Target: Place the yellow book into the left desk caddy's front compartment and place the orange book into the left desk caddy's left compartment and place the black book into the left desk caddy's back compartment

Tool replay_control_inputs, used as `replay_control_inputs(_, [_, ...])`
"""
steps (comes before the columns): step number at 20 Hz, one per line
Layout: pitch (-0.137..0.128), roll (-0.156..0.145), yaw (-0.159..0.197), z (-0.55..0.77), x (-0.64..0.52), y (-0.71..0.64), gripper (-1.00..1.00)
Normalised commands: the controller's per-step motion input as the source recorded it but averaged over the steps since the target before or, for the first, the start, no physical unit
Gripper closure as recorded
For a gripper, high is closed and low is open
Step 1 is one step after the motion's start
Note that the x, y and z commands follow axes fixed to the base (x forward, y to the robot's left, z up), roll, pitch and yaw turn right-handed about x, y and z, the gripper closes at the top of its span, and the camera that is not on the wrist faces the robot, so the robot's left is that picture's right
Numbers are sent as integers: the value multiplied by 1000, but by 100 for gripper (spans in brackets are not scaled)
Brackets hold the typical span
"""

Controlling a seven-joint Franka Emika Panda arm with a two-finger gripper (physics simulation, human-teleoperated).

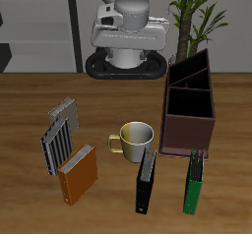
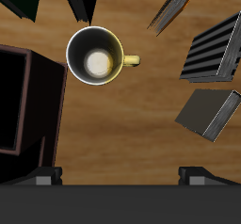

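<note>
**Books upright on table, caddy holding none visible**

Nearest the table (image 1: pixel 30 100) front edge: orange book (image 1: pixel 77 173), black book (image 1: pixel 146 180) and a slim green book (image 1: pixel 195 182), all standing upright. Just behind, a striped book (image 1: pixel 57 140) not touching the orange one, and a yellow-handled mug (image 1: pixel 134 138) beside the black book. Farther back, yellow book (image 1: pixel 64 111) and left desk caddy (image 1: pixel 190 105), upright, well apart from the books, front compartment (image 1: pixel 189 103) showing nothing inside. Pincer (image 2: pixel 120 177) above the mug; fingertips (image 2: pixel 44 178) spread wide, gripping nothing.
</note>
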Motion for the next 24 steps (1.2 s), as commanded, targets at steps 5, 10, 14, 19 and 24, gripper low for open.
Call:
replay_control_inputs(5, [6,34,32,10,110,-221,-100])
replay_control_inputs(10, [-6,8,27,42,134,-428,-100])
replay_control_inputs(14, [3,14,30,20,113,-401,-100])
replay_control_inputs(19, [0,14,-13,-103,199,-571,-100])
replay_control_inputs(24, [13,-7,28,-167,129,-613,-100])
